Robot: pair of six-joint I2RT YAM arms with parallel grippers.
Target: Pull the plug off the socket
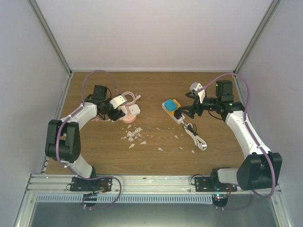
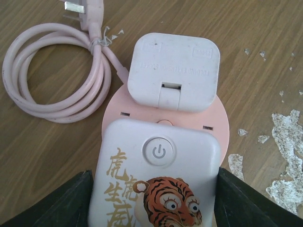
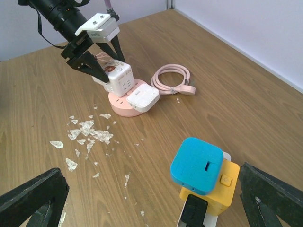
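The cube [image 2: 158,142] is clamped on both sides by the left claw [image 2: 154,194], seemingly so it can be drawn straight up off the pink socket [image 2: 213,118], which is set left of the counter's [image 1: 156,90] middle and is shared with a flat white plug [image 2: 173,71]. The right claw [image 1: 183,112] is held spread wide and empty, just short of the blue plug [image 3: 196,165] on the yellow socket [image 3: 222,189] right of the middle, perhaps kept ready there. The cord [image 2: 52,90] is left coiled toward the far edge, so snagging seems unlikely.
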